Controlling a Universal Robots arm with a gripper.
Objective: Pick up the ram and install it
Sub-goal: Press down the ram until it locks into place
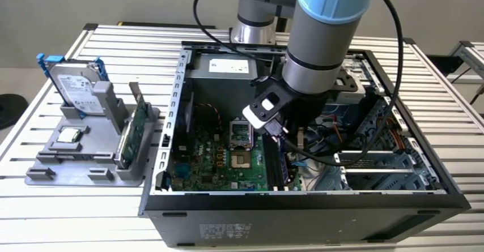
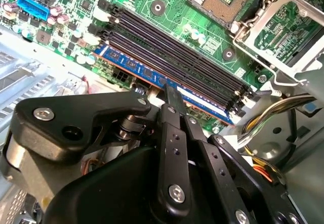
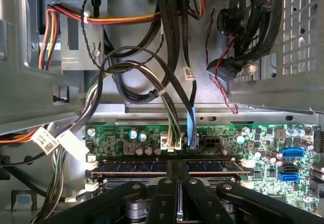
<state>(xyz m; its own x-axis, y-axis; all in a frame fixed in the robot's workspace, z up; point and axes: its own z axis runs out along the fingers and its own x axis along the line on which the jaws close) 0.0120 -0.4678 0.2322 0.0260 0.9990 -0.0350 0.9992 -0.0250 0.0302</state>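
Reaching into the open computer case on our slatted bench, the claw pinches shut on the ram, seated in the motherboard slot directly beneath it.

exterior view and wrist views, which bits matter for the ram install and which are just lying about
In play:
ram, in the outermost slot
gripper, at the ram
memory slots
computer case

Lying about:
hard drive
expansion card
grey holder tray

Ram in motherboard slot, inside case; pincer above.
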